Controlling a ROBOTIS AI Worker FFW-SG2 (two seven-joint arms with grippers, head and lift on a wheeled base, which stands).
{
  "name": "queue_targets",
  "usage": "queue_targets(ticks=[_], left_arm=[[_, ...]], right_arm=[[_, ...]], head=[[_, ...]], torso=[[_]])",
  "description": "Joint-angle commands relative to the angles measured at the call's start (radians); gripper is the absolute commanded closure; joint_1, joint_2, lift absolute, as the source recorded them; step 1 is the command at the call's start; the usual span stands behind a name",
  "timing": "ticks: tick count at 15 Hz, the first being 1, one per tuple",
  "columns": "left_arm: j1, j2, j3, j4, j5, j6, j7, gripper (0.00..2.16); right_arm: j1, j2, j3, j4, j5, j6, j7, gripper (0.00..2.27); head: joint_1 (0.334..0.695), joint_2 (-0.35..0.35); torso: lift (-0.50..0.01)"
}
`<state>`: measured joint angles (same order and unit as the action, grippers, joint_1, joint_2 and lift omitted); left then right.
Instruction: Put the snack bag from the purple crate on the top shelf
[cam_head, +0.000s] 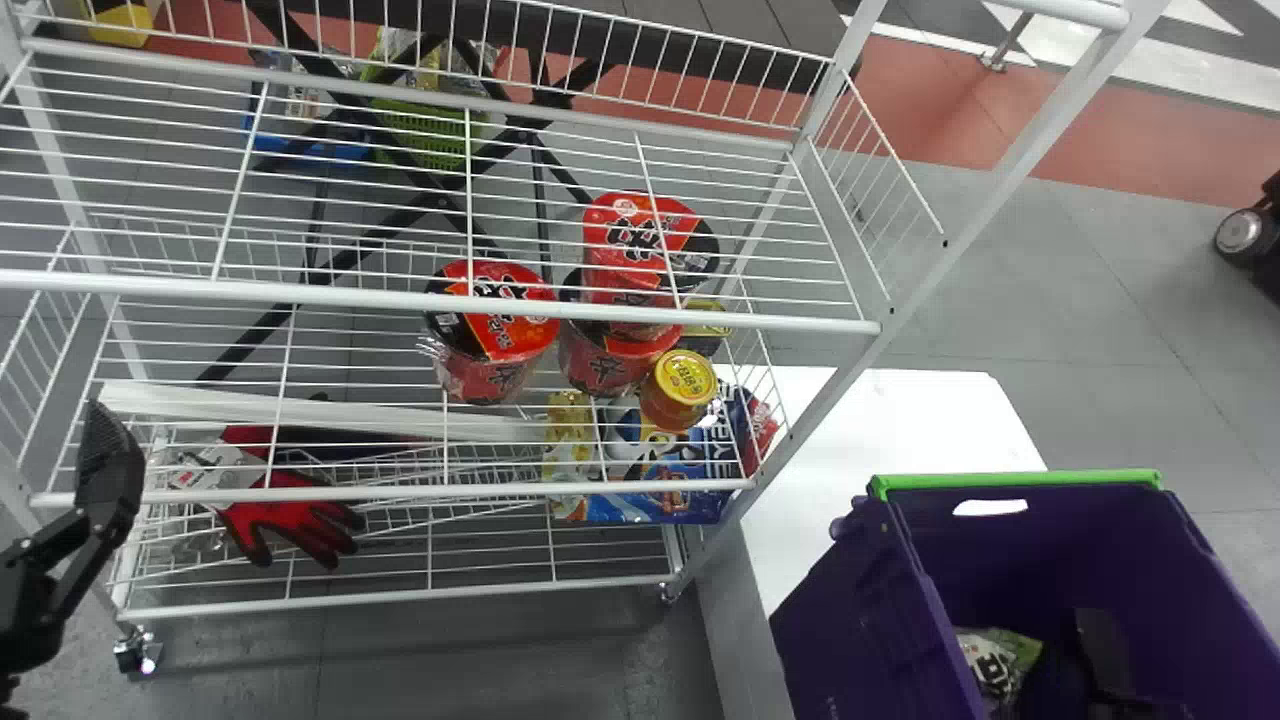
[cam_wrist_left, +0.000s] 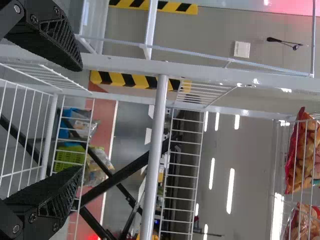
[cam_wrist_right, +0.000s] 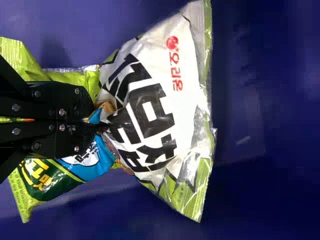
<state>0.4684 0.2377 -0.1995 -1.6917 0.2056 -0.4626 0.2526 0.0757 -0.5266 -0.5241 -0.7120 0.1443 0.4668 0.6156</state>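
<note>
In the head view the right gripper (cam_head: 1100, 650) is down inside the purple crate (cam_head: 905, 590), beside the white and green snack bag (cam_head: 985, 665). The right wrist view has the right gripper (cam_wrist_right: 97, 125) closed together on a gathered fold of the snack bag (cam_wrist_right: 150, 110), whose broad printed side spreads out beyond the fingertips. Far left in the head view, the left gripper (cam_head: 110, 460) is held in front of the wire rack (cam_head: 440, 300). Seen from its own wrist, the left gripper (cam_wrist_left: 77, 120) has its two fingers wide apart with nothing between them.
Red noodle cups (cam_head: 495, 320), a yellow-lidded jar (cam_head: 680, 385) and red gloves (cam_head: 290, 510) lie on the rack's lower levels. A slanting rack post (cam_head: 930, 250) stands left of the crate. Red snack packs (cam_wrist_left: 300, 155) sit behind wires in the left wrist view.
</note>
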Motion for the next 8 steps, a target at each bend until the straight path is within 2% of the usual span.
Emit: queue_targets(ticks=[1,8], left_arm=[[-0.002,-0.002,0.0,0.001,0.0,0.008,0.001,0.12],[-0.017,-0.002,-0.006,0.013,0.0,0.032,-0.001,0.12]], right_arm=[[0.039,0.027,0.012,-0.034,0.024,-0.099,-0.048,2.26],[0.038,0.031,0.003,-0.064,-0.008,0.02,-0.05,2.25]], head=[[0.695,-0.35],[0.695,-0.35]], torso=[[-0.437],[-0.412]])
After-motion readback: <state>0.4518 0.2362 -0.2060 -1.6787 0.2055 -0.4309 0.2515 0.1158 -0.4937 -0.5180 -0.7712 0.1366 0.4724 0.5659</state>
